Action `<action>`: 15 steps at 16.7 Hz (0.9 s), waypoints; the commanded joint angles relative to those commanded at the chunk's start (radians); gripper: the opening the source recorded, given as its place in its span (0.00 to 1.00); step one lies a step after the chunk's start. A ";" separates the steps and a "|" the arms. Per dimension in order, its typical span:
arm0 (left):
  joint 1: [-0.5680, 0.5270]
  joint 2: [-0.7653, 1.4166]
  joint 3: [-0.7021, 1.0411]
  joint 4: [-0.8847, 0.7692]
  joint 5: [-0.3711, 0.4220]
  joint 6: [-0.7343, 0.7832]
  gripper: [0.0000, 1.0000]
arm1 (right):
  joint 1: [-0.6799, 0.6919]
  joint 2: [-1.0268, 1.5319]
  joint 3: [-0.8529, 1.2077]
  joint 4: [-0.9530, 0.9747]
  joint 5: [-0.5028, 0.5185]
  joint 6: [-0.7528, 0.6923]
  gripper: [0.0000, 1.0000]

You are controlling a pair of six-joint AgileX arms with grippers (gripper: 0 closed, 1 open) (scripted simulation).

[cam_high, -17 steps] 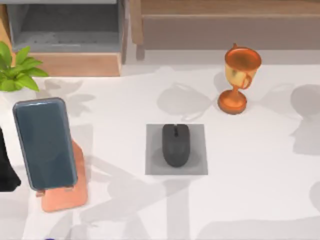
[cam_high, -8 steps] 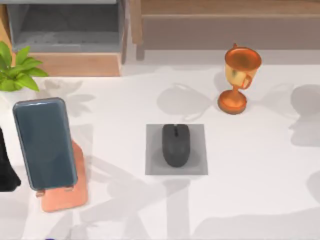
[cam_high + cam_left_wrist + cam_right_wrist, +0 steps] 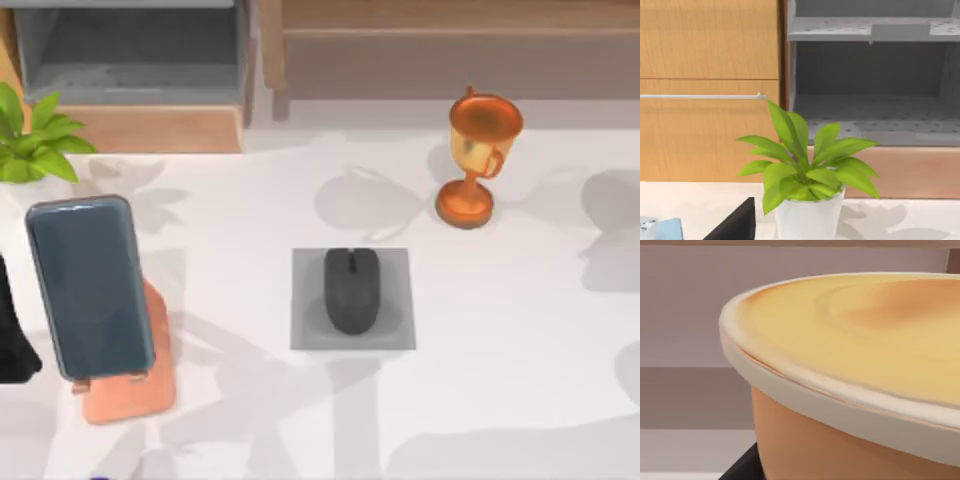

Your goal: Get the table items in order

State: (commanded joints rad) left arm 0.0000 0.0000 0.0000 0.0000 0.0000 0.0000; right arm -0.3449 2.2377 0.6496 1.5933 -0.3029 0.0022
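Note:
The black mouse (image 3: 351, 290) lies on the grey square pad (image 3: 400, 335) at the table's middle. A dark blue-grey phone (image 3: 90, 285) leans on the salmon-pink stand (image 3: 130, 395) at the left. At the back right the copper-gold trophy (image 3: 475, 160) stands upright. My left arm shows as a dark shape (image 3: 10, 340) at the left edge, beside the phone and apart from it. A dark piece of the left gripper (image 3: 735, 225) sits low in the left wrist view. A dark piece of the right gripper (image 3: 740, 467) sits under a big round orange object (image 3: 850, 355) with a cream rim.
A green potted plant (image 3: 35, 140) in a white pot (image 3: 807, 217) stands at the back left. Behind it are a wooden cabinet with an open grey shelf (image 3: 130, 50) and a wooden ledge (image 3: 450, 40). A pale blue thing (image 3: 670, 230) lies near the left gripper.
None of the items has moved. Only the arm shadows at the table's right and front have shifted a little.

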 joint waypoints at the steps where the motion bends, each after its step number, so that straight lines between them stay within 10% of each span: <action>1: 0.000 0.000 0.000 0.000 0.000 0.000 1.00 | 0.000 0.000 0.000 0.000 0.000 0.000 0.17; 4: 0.000 0.000 0.000 0.000 0.000 0.000 1.00 | 0.000 0.000 0.000 0.000 0.000 0.000 0.00; 15: 0.000 0.000 0.000 0.000 0.000 0.000 1.00 | -0.002 -0.025 -0.005 -0.021 0.000 0.002 0.00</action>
State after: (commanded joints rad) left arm 0.0000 0.0000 0.0000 0.0000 0.0000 0.0000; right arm -0.3464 2.2127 0.6450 1.5727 -0.3033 0.0040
